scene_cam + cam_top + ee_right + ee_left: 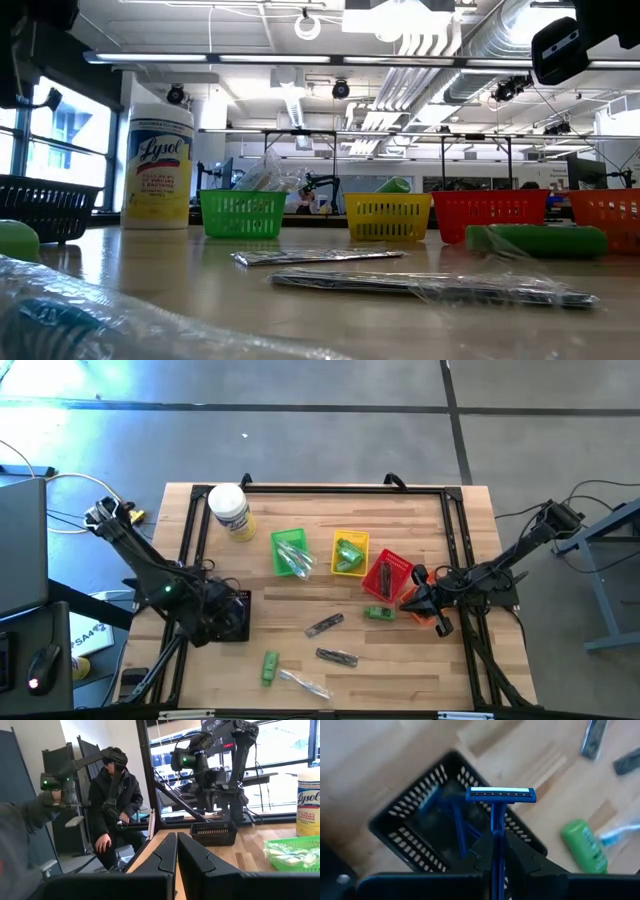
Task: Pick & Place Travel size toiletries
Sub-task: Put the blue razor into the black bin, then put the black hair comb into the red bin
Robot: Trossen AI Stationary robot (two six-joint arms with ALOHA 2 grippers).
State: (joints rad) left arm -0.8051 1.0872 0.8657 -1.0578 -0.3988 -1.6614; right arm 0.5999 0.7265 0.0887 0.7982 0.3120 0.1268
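Observation:
My left gripper (496, 854) hangs over the black mesh basket (415, 827) near the table's left edge (228, 616) and is shut on a dark blue razor (500, 795). More blue razors (454, 820) lie in that basket. My right gripper (176, 847) is shut on nothing and points level toward the table's left, beside the orange basket (424, 618). Loose on the table lie two green bottles (378, 613) (269, 666), two dark grey pieces (325, 625) (337, 656) and a clear packet (305, 683). My left gripper pinches the blue razor's handle (496, 837) between its two fingers (520, 855), which point down from above and lie along the handle. The razor's head (501, 794) sticks out past the fingertips, lifted clear above the black basket.
A white jar with a yellow label (230, 510) stands at the far left. The green basket (290, 552) holds clear packets, the yellow basket (350, 553) green bottles, the red basket (387, 575) dark pieces. A black frame (340, 488) rims the table. A person (112, 805) sits beyond it.

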